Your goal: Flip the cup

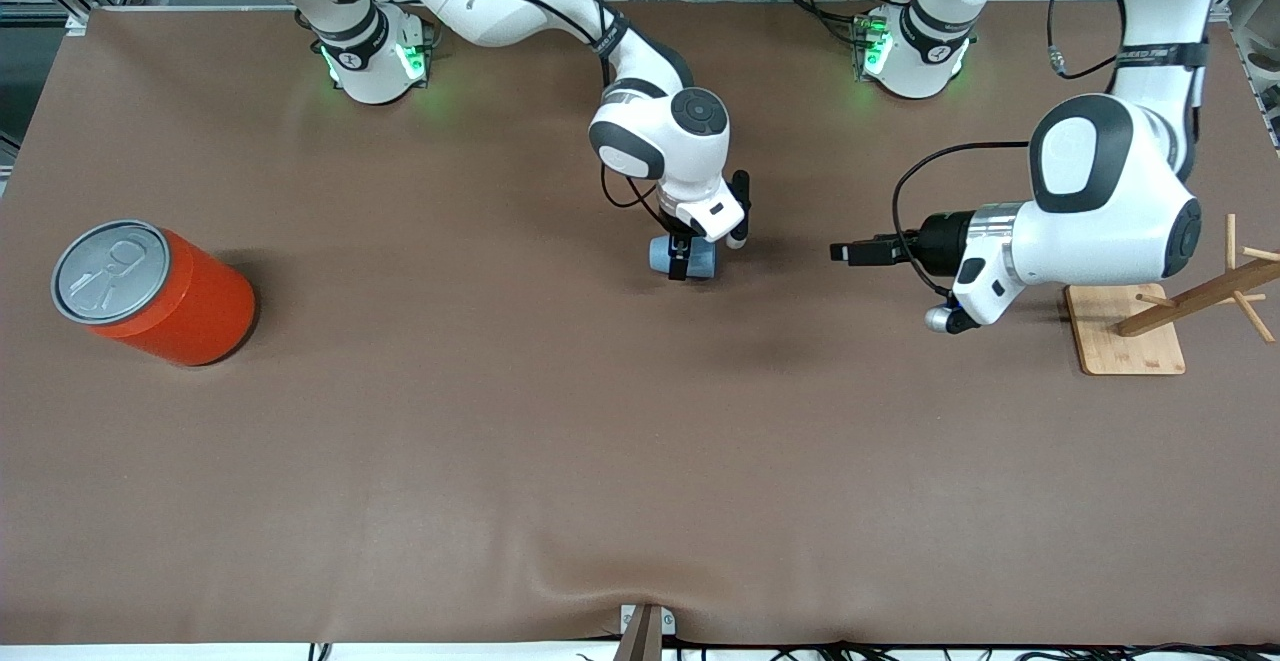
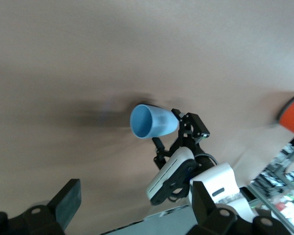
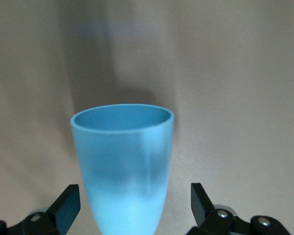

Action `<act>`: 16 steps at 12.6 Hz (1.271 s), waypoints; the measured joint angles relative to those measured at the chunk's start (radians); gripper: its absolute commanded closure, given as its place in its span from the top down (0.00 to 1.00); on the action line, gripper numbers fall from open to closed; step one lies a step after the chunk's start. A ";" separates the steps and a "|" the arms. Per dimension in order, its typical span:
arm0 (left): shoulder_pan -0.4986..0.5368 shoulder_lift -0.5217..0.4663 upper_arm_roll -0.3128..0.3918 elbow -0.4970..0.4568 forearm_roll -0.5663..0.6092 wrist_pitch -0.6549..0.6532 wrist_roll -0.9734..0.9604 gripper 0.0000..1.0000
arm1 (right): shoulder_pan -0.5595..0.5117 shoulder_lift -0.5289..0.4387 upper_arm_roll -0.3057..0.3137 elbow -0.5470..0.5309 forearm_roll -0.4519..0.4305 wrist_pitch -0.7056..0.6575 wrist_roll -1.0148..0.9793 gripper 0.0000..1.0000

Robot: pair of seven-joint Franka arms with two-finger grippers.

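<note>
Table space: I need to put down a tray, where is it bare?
The wide strip nearest the front camera is bare, and so is the stretch between the orange can and the cup. It is crowded around the cup, under the right claw, and by the wooden stand.

Orange can (image 1: 160, 293) with grey pull-tab lid, tilted on brown bench (image 1: 500, 461) toward the right arm's end. Wooden peg rack (image 1: 1195, 296) on square wooden base at the left arm's end.
</note>
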 measured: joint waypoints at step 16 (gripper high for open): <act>-0.036 0.237 -0.071 -0.129 -0.505 0.295 0.438 1.00 | -0.796 -0.319 0.208 0.156 0.226 -0.563 -0.069 1.00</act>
